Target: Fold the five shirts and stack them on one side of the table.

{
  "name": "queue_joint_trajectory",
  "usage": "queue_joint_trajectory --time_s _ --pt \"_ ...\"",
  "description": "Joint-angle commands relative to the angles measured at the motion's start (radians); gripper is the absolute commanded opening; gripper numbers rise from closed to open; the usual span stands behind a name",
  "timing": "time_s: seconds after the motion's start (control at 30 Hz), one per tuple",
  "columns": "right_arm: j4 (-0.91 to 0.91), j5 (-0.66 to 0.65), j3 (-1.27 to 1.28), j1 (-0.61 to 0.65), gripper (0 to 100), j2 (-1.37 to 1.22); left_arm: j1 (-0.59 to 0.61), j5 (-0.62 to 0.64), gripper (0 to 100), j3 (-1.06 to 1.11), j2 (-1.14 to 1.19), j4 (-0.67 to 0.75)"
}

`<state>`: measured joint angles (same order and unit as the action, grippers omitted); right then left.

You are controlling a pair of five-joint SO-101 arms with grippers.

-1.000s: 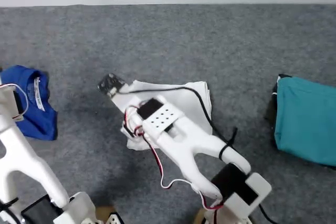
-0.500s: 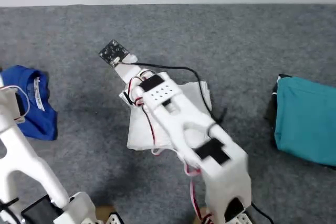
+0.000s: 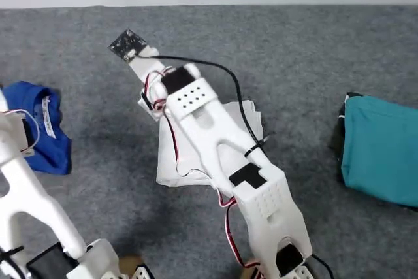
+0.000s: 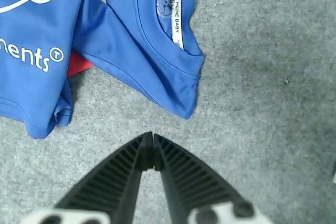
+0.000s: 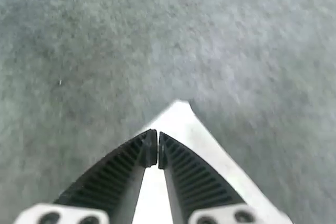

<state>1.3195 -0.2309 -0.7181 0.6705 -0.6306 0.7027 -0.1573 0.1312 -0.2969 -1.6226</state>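
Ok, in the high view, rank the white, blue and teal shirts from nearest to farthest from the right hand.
1. White shirt: mid-table, lying flat below the right hand.
2. Blue shirt: left edge.
3. Teal shirt: right edge, farthest.

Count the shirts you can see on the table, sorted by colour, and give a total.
blue shirt: 1
white shirt: 1
teal shirt: 1
red cloth peeking from under the blue shirt, too hidden to name: 1
dark cloth edging out beneath the teal shirt, too hidden to name: 1
Total: 3 plain shirts, 5 pieces of cloth in all.
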Motion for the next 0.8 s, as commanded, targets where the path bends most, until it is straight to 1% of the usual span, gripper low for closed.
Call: queue_joint_trajectory --time_s 0.0,0.2,0.3,0.5,0.57,0.67,0.77 --pt "0.148 -0.005 -0.106 -0.045 0.9 0.113 -0.003 -0.008 0 -0.005 -0.043 0.012" --pt "0.352 0.014 -0.127 -0.096 0.9 0.177 -0.005 -0.008 0 -0.004 -0.043 0.011" --pt "0.47 0.101 -0.127 -0.117 0.9 0.203 -0.005 -0.008 0 -0.005 -0.043 -0.008" --pt "0.478 0.272 -0.112 -0.214 2.7 0.237 -0.054 -0.008 0 -0.007 -0.041 -0.055" --pt "0.478 0.334 -0.064 -0.24 6.5 0.237 -0.075 -0.008 0 -0.007 -0.04 -0.057" --pt "0.476 0.446 0.012 -0.282 15.8 0.236 -0.11 -0.008 0 -0.005 -0.034 -0.055" --pt "0.475 0.534 0.063 -0.294 23.5 0.225 -0.141 -0.008 0 -0.002 -0.032 -0.052"
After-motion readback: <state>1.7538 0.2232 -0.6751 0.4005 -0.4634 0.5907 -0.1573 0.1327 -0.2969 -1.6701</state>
